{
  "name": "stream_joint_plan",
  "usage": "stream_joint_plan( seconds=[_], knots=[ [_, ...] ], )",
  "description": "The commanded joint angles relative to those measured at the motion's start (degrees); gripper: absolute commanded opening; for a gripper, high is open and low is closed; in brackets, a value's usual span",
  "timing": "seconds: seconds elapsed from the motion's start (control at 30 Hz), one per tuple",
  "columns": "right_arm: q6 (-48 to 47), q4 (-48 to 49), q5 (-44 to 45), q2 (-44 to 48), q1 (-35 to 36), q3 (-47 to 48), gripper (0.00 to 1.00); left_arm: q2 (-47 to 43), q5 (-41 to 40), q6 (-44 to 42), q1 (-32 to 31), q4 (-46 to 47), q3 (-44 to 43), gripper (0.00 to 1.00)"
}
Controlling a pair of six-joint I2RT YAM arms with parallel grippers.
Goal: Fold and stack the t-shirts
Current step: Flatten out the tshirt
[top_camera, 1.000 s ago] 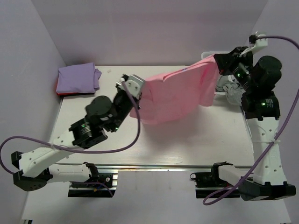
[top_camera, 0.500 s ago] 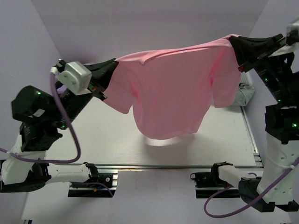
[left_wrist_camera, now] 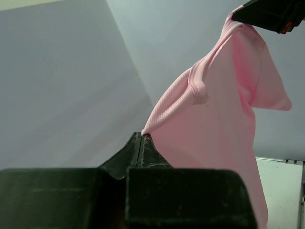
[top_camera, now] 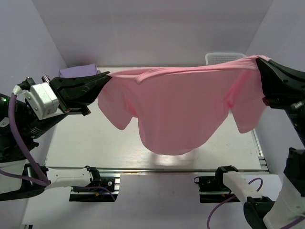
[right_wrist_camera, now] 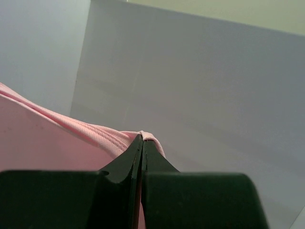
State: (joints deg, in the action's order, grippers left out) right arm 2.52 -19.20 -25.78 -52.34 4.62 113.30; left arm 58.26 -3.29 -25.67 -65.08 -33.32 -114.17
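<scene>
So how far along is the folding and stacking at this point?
Done: a lavender shirt lies at the back left, seemingly folded. In hand: the pink shirt hangs spread in the air, left gripper and right gripper each shut on an upper corner. Left: lay it down, fold it, stack it.

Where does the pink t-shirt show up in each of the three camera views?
Top external: pink t-shirt hangs spread across the middle, between left tool and right tool.
Left wrist: pink t-shirt runs from the tips at bottom centre to upper right.
Right wrist: pink t-shirt at lower left, pinched in the tips.
Shared landmark: right tool, top right in left wrist view, bottom centre in its own.
</scene>
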Motion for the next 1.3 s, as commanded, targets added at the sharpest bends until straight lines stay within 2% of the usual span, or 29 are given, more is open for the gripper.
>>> stream_joint_plan(
  seconds=[0.0, 0.07, 0.17, 0.27, 0.3, 0.33, 0.37, 0.43, 0.47, 0.6, 0.67, 0.77, 0.83, 0.93, 1.0, 1.03, 1.17, 1.27],
  knots=[
    [-1.8, 2.6, 3.6, 1.5, -0.5, 1.7, 0.00, -1.7, 2.3, -0.5, 0.6, -0.9, -3.5, 0.00],
    [-2.2, 2.4, 3.5, 2.0, -0.6, 1.5, 0.00, -2.3, 2.3, -0.5, 0.6, -0.9, -3.5, 0.00],
    [-2.3, 2.7, 4.8, 1.9, -0.6, 0.4, 0.00, -2.3, -2.5, -0.5, 0.6, 3.1, -0.5, 0.00],
    [-2.3, 4.2, 6.2, 0.3, -0.5, -3.8, 0.00, -0.5, -14.9, -2.6, 0.6, 9.0, 3.9, 0.00],
    [-2.3, 4.9, 6.4, -1.2, -0.5, -5.8, 0.00, 1.1, -24.5, -3.9, 0.6, 12.0, 8.3, 0.00],
    [-2.3, 6.3, 6.4, -2.0, -0.5, -7.5, 0.00, 1.9, -30.2, -8.1, 0.6, 22.0, 11.2, 0.00],
    [-2.3, 6.5, 6.6, -2.7, -0.5, -8.2, 0.00, 2.9, -41.5, -11.7, 0.6, 28.4, 17.0, 0.00],
    [-1.6, 7.9, 7.7, -7.5, -0.6, -10.5, 0.00, 7.2, -48.5, -20.8, 0.6, 42.6, 22.0, 0.00],
    [-1.6, 8.8, 7.8, -8.6, -0.5, -11.0, 0.00, 8.9, -50.0, -28.1, 0.6, 52.7, 24.7, 0.00],
    [0.0, 14.0, 5.8, -20.0, -0.6, -12.1, 0.00, 14.3, -49.4, -30.4, 2.9, 56.9, 23.3, 0.00],
    [1.1, 15.2, 4.3, -22.6, -0.6, -10.7, 0.00, 16.3, -48.1, -32.3, 4.3, 60.6, 22.8, 0.00],
    [3.0, 17.0, 3.4, -32.5, -0.5, -3.2, 0.00, 18.4, -45.2, -32.3, 7.5, 60.7, 21.5, 0.00],
    [4.4, 17.5, 3.0, -35.1, -0.5, 0.8, 0.00, 22.4, -44.5, -32.3, 10.7, 61.7, 20.0, 0.00],
    [6.1, 18.6, 2.9, -41.1, -0.3, 7.3, 0.00, 29.9, -41.7, -31.7, 15.5, 60.6, 12.0, 0.00],
    [6.3, 21.3, 3.4, -43.0, -0.4, 8.7, 0.00, 34.0, -41.1, -31.7, 18.0, 60.6, 8.0, 0.00],
    [6.3, 21.9, 3.4, -43.5, -0.4, 9.4, 0.00, 36.1, -40.6, -31.7, 19.3, 59.9, 3.3, 0.00],
    [5.3, 27.0, 3.8, -46.3, -0.4, 9.0, 0.00, 44.6, -38.2, -30.9, 25.8, 58.5, -6.1, 0.00],
    [5.8, 34.7, 4.7, -48.0, -0.4, 7.8, 0.00, 49.7, -35.8, -30.4, 28.9, 58.5, -11.9, 0.00]
  ],
)
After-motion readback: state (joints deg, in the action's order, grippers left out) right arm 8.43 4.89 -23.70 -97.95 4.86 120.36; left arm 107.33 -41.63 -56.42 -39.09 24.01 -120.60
